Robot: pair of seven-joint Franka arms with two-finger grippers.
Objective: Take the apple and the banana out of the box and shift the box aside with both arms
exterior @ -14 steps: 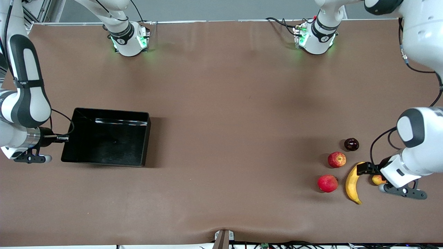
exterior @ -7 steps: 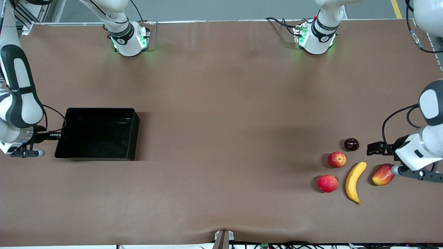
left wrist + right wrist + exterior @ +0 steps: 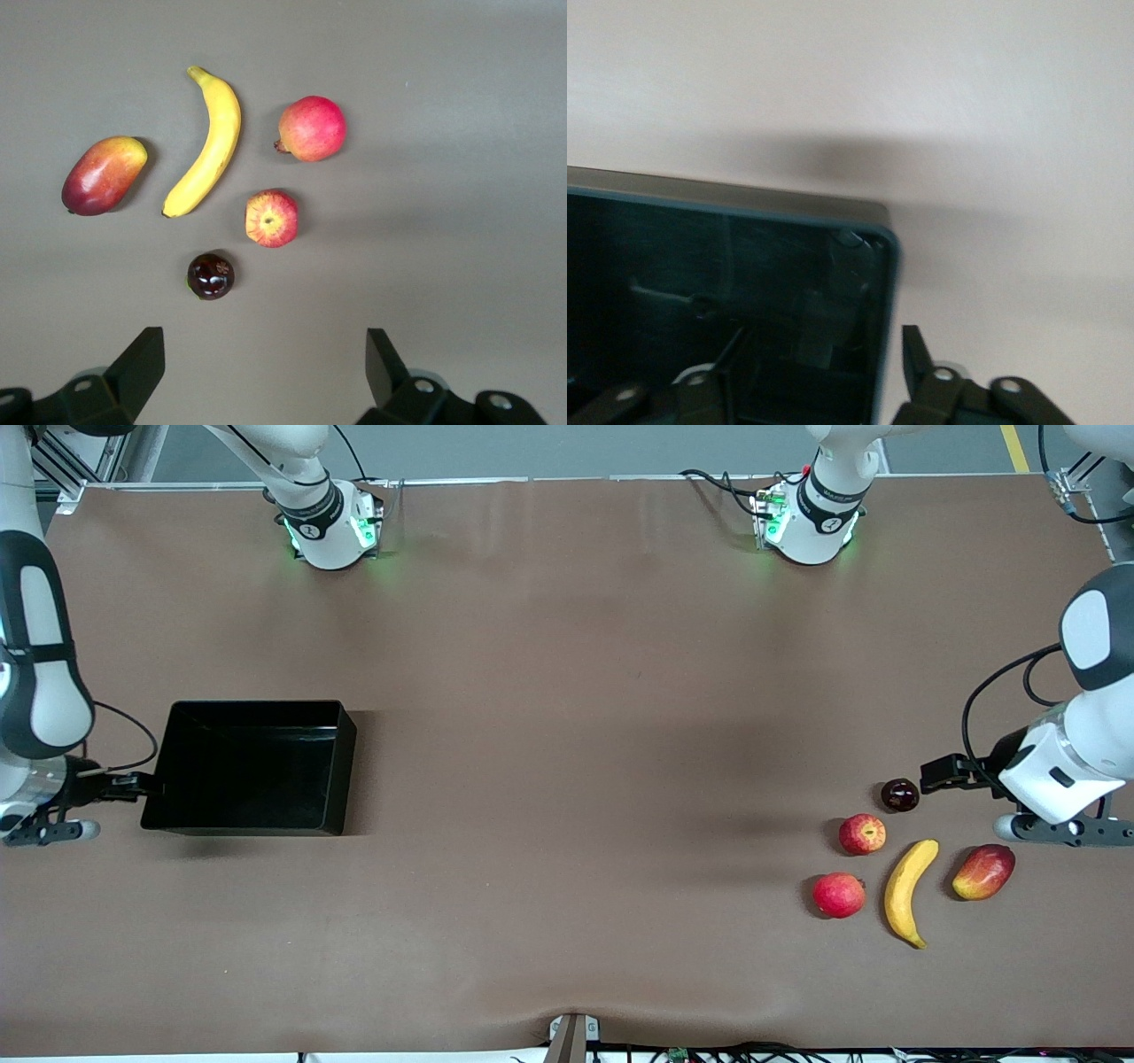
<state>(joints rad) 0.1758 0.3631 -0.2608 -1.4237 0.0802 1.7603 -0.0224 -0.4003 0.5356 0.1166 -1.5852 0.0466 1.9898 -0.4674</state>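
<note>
Box (image 3: 251,766) empty at the right arm's end, right gripper (image 3: 142,786) fingers apart astride its wall; apple (image 3: 862,833) and banana (image 3: 909,890) out, left gripper (image 3: 941,771) fingers apart over the fruit, plum at 6 o'clock.

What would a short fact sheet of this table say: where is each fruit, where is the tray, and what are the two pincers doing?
box: black tray, empty, at the right arm's end of the table
apple: on the table at the left arm's end, beside the banana
other fruit: mango, pink-red round fruit, dark small fruit, all around the banana
left pincer: open, above the fruit, holding nothing
right pincer: open astride the tray's end wall
</note>
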